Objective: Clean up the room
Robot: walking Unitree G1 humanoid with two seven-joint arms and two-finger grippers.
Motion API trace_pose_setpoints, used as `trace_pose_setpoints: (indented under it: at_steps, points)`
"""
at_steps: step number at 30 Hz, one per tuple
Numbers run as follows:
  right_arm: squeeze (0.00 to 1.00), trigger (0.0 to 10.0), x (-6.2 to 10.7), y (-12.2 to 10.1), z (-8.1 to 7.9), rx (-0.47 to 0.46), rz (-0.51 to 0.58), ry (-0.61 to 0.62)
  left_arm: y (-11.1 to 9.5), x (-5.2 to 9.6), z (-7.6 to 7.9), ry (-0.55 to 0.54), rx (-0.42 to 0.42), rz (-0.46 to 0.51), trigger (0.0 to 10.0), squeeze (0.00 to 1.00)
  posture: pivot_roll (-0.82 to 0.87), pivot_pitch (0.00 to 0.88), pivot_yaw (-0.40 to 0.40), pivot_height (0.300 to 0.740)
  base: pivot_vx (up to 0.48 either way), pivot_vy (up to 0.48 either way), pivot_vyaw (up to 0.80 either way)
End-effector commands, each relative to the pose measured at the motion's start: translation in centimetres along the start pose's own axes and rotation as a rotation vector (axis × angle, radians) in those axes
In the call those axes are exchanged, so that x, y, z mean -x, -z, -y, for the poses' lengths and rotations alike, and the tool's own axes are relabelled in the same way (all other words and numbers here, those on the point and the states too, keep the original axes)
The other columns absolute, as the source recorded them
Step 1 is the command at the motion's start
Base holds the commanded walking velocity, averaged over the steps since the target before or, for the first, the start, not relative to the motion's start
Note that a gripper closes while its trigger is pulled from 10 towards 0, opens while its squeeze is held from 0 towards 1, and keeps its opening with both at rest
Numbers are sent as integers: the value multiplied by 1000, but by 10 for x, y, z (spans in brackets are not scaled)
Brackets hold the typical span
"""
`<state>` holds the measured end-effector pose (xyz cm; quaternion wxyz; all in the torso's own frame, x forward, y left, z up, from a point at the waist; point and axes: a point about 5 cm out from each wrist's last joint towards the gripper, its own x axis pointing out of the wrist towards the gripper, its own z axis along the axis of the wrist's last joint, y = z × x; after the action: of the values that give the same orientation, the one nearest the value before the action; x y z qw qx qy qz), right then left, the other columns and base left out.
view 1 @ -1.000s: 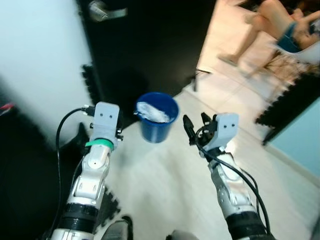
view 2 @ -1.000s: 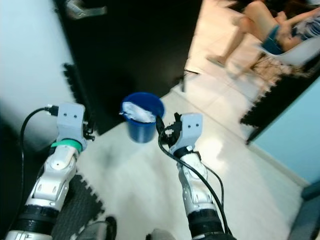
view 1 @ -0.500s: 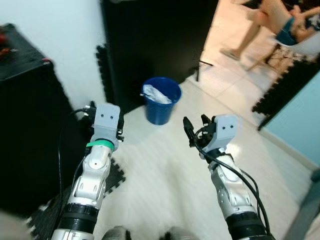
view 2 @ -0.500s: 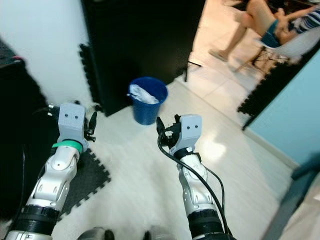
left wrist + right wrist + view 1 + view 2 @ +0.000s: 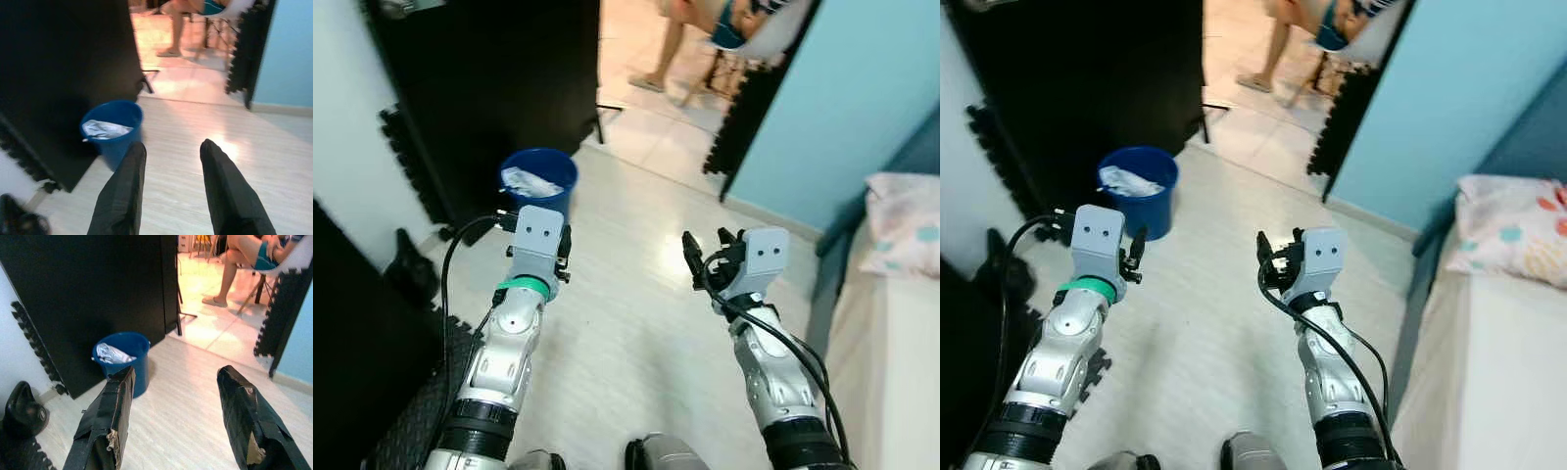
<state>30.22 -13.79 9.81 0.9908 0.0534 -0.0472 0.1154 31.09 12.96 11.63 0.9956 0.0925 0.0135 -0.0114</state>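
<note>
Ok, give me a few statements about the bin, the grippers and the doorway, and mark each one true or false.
1. The blue bin holds crumpled white material. True.
2. The left gripper grips the bin. False: it is open, holding nothing, short of the bin.
3. The right gripper is open with nothing between its fingers. True.
4. The bin lies tipped over. False: it stands upright by the black door.
5. A person sits on a chair beyond the doorway. True.
</note>
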Motion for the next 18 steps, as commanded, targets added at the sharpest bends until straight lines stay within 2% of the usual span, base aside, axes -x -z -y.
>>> trace_pose_setpoints:
  at_steps: [1, 4, 7, 9, 13, 18]
  points:
    - [0, 10000, 6, 13, 4, -11, -57, 9, 4, 1, 5, 21, -11, -19, 10000, 0, -57, 8, 0, 740, 0, 0, -750]
    - [0, 10000, 11, 25, 4, -12, -110, -4, 8, 2, 5, 29, -25, -30, 10000, 0, -57, 8, 0, 740, 0, 0, -750]
    - [0, 10000, 24, 54, 2, 8, -253, -47, 33, 7, 6, 81, -80, -112, 10000, 0, -51, 1, -1, 740, 0, 0, -750]
    - [0, 10000, 31, 65, -2, 20, -303, -78, 49, 13, 3, 92, -99, -169, 10000, 0, -48, 4, -5, 740, 0, 0, -750]
    - [0, 10000, 38, 74, -6, 20, -338, -107, 68, 24, -2, 87, -101, -239, 10000, 0, -42, 7, -11, 740, 0, 0, -750]
    - [0, 10000, 38, 75, -7, 10, -337, -111, 66, 24, -2, 85, -100, -228, 10000, 0, -36, 7, -14, 740, 0, 0, -750]
